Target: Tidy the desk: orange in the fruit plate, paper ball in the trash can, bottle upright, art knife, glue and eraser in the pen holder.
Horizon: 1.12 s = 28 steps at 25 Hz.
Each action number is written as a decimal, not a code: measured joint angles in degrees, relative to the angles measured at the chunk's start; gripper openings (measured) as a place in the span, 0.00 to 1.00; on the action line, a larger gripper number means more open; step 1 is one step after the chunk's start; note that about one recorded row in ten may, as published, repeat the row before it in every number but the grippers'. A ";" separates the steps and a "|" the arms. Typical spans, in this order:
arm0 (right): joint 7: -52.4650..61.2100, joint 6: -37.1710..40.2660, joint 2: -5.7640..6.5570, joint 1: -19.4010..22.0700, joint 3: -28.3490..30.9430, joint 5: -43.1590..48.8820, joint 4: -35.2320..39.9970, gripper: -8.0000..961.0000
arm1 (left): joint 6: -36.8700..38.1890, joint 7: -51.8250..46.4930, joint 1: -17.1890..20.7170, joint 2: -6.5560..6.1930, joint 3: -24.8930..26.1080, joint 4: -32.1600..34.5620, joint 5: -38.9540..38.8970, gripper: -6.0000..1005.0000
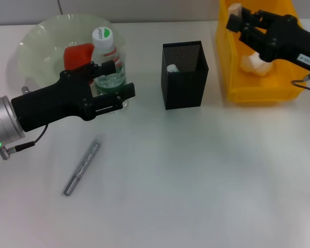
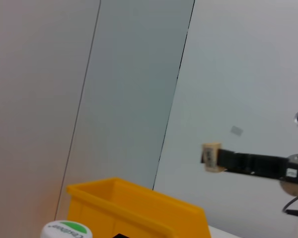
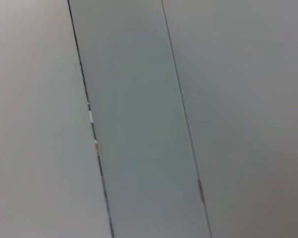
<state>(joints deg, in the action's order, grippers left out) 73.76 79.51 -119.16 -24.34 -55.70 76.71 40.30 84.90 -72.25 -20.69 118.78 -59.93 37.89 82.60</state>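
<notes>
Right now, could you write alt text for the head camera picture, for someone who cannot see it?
The left end effector reaches in front of an upright bottle beside a pale-green fruit plate holding an orange. The right end effector holds a tan eraser above the yellow trash can.

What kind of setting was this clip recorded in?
Probably an office-style desk set up for a tidying trial: a plain white tabletop with a black mesh pen holder, a yellow trash can and a silver pen-like tool, with panelled walls behind.

Bottle (image 1: pixel 108 64) upright beside orange (image 1: pixel 78 55); paper ball (image 1: pixel 253 63) in trash can (image 1: pixel 232 82).
</notes>
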 joint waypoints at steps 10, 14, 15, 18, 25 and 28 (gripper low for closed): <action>-3.22 -11.53 0.10 -7.18 -0.45 5.23 -5.92 0.28 | -0.08 0.01 -0.49 0.05 -0.10 -0.01 0.00 0.81; -5.60 -13.37 0.02 -8.77 -2.33 5.47 -7.54 0.28 | -0.37 0.01 -0.65 0.05 -0.10 -0.49 0.00 0.81; -5.72 -13.94 0.01 -9.00 -3.19 5.47 -7.61 0.28 | -0.44 0.01 -0.73 0.05 -0.10 -0.62 0.01 0.81; -5.76 -15.50 0.00 -9.54 -6.10 5.47 -7.72 0.28 | -0.57 0.01 -0.86 0.05 -0.09 -0.70 0.02 0.81; -6.31 -17.22 -0.11 -9.82 -9.26 5.48 -7.85 0.28 | -0.62 0.01 -1.11 0.05 -0.10 -0.72 0.02 0.81; -6.37 -17.31 -0.11 -9.83 -9.36 5.47 -7.87 0.29 | -0.62 0.01 -1.11 0.05 -0.10 -0.84 0.02 0.81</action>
<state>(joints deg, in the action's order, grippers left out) 67.39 62.21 -119.27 -34.17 -65.06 82.19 32.43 84.28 -72.24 -21.81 118.82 -60.03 37.05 82.62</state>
